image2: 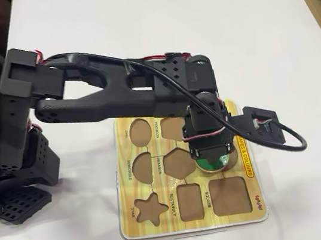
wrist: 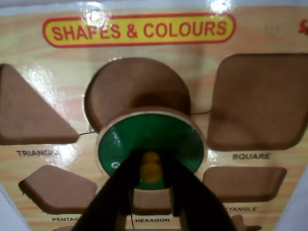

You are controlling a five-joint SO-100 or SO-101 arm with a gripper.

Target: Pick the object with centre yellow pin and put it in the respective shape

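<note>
My gripper [wrist: 151,175] clamps its two dark fingers [wrist: 115,192] on the tiny yellow knob [wrist: 151,168] at the middle of the green disc [wrist: 150,144], seen here in the wrist view. The disc, with its pale wooden rim, sits partly over the lower edge of the round brown cut-out [wrist: 134,86], not seated in it; whether it touches the board I cannot tell. I read "SHAPES & COLOURS" on the red-edged banner [wrist: 138,30] above, with the triangle cut-out [wrist: 26,113] to the left, the square cut-out [wrist: 260,101] to the right, and the pentagon cut-out [wrist: 57,187] and rectangle cut-out [wrist: 243,182] lower down.

In the overhead view, my black arm [image2: 114,93] reaches from the left across the yellow wood-grain shape board [image2: 133,217] on the white table [image2: 133,15]. A sliver of the green disc [image2: 210,164] shows beneath the wrist, near the board's right edge. The star cut-out [image2: 150,209] and hexagon cut-out [image2: 179,162] lie open.
</note>
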